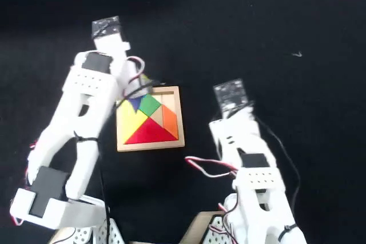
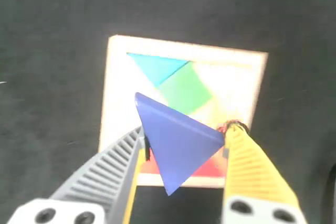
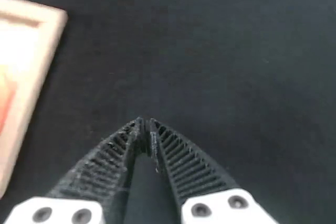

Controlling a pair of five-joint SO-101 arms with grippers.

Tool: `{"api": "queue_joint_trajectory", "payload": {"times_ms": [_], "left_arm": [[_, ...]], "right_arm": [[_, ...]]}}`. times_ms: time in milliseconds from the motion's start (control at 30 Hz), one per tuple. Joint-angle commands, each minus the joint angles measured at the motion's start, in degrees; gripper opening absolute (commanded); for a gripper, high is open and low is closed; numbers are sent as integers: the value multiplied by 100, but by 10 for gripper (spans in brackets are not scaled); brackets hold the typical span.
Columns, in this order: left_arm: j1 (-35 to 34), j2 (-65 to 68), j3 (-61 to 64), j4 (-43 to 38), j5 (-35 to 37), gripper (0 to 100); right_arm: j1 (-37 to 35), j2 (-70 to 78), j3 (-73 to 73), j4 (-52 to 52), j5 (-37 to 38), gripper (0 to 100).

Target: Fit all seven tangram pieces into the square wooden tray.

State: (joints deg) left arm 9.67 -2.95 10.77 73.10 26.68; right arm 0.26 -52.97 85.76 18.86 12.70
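The square wooden tray [image 1: 150,145] lies at the table's middle. In it are a yellow triangle [image 1: 130,122], a red triangle [image 1: 150,133], a green square [image 1: 150,105] and an orange piece [image 1: 170,119]. My left gripper [image 2: 184,132] hovers over the tray [image 2: 184,45], shut on a blue triangle [image 2: 181,142] held tilted above the cyan triangle [image 2: 157,67] and green square [image 2: 186,90]. In the high view that blue triangle [image 1: 135,102] sits over the tray's far left corner. My right gripper [image 3: 145,127] is shut on nothing, low over the black cloth beside the tray's edge [image 3: 37,40].
The left arm [image 1: 80,112] leans over the tray's left side. The right arm [image 1: 246,152] stands to the tray's right. Black cloth [image 1: 286,84] covers the whole table, bare to the right and at the back.
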Motion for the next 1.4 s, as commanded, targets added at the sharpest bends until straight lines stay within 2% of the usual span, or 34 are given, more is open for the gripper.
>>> {"api": "queue_joint_trajectory", "payload": {"times_ms": [0, 133, 233, 433, 600, 800, 1367], "left_arm": [[409, -255, 92, -703, 1380, 213], [673, 0, 453, -1793, 1952, 214], [734, 501, 426, -2268, 2435, 214], [971, 941, -40, -1741, 2743, 213], [1068, 958, -40, -1767, 2927, 213], [1024, 958, 338, -2356, 2954, 213], [1015, 958, 382, -2400, 2954, 214]], "right_arm": [[519, -171, -470, -132, -448, 12], [580, -163, -444, -246, -554, 12], [580, -154, -330, -501, -554, 12], [571, -136, -286, -730, -554, 12], [475, -127, -277, -738, -554, 12], [440, -127, -277, -730, -545, 12], [422, -127, -268, -730, -545, 12]]}}
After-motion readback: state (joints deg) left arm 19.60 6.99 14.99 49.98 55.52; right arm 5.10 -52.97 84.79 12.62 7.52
